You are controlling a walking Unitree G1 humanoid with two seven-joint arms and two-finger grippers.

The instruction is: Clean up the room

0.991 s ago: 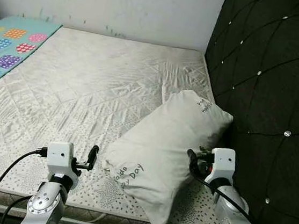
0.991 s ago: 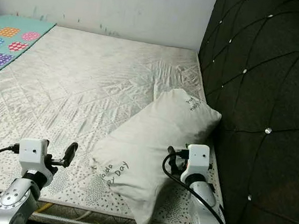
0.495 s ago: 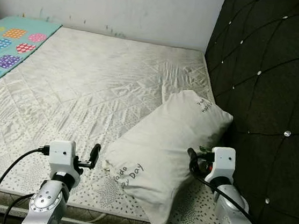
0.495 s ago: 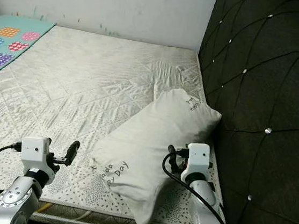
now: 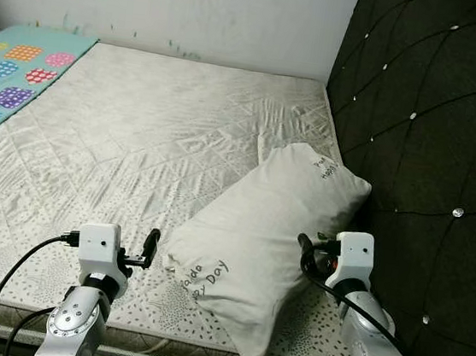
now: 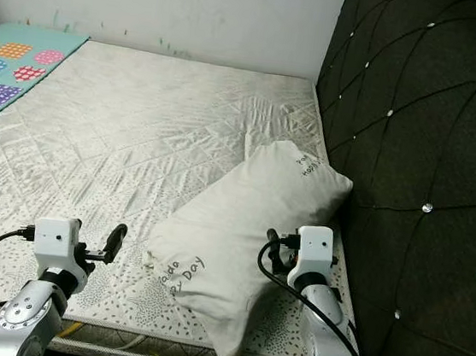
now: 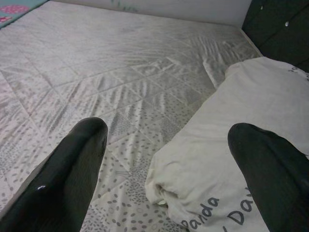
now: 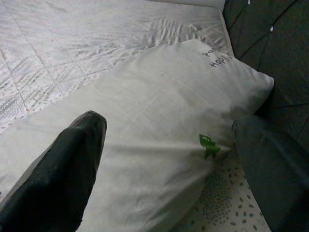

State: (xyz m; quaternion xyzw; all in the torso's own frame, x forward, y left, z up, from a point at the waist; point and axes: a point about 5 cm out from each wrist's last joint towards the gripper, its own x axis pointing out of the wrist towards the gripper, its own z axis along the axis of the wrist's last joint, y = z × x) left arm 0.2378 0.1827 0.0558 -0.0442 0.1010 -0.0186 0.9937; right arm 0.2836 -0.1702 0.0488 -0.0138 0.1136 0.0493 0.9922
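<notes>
**Grippers spread at both sides of pillow, almost no change**

A white pillow [image 5: 264,250] is seen lying slantwise on the bare mattress [image 5: 140,132], lower right of the frame, its far end just beside the dark padded headboard [image 5: 433,123] and its near corner hanging past the mattress edge. A patterned blanket [image 5: 9,75] is seen at the upper left.

The left gripper [image 5: 149,248] is held low, just beside the pillow's near left corner, fingers spread wide; in the left wrist view the printed corner is framed between the two fingers [image 7: 67,179], not touched. The right gripper [image 5: 308,253] is held at the pillow's right flank, fingers also wide apart, nothing held. A small green scrap [image 8: 207,145] is seen on the pillow's edge.

Compared with a second ago, the left gripper is not shifted and the right wrist slightly nearer the pillow; the pillow itself is not moved. This is judged as lining up for a two-sided grasp, not yet closed. The pillow is probably to be squared against the headboard; that step is not started.
</notes>
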